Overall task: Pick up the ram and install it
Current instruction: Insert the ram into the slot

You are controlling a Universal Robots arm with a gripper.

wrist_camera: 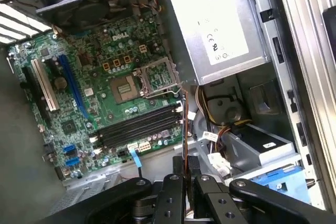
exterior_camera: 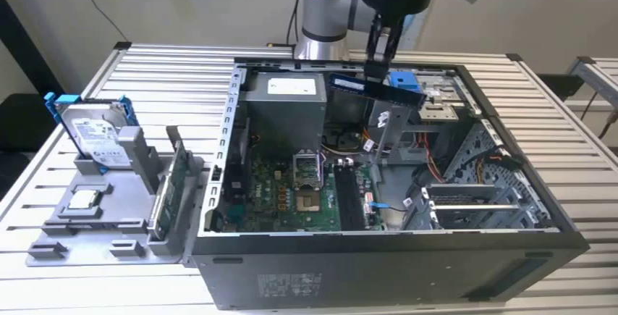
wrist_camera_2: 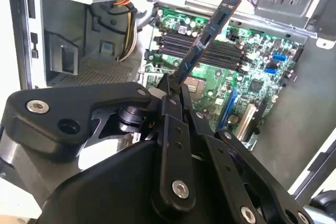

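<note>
The black end effector [exterior_camera: 378,74] hangs above an open dark grey computer case [exterior_camera: 386,271] that lies on its side on a slatted metal worktop [exterior_camera: 164,65]. Its fingers are clenched on the ram [exterior_camera: 378,89], a long, thin, dark memory stick, held tilted in the air over the case's interior. In the second wrist view the ram [wrist_camera_2: 210,30] juts from the end effector [wrist_camera_2: 174,83] above the green motherboard [wrist_camera_2: 257,85] and its black memory slots [wrist_camera_2: 220,51], apart from them. At the exterior view's left, a grey fixture [exterior_camera: 97,221] holds a silver hard drive in a blue bracket [exterior_camera: 94,137].
</note>
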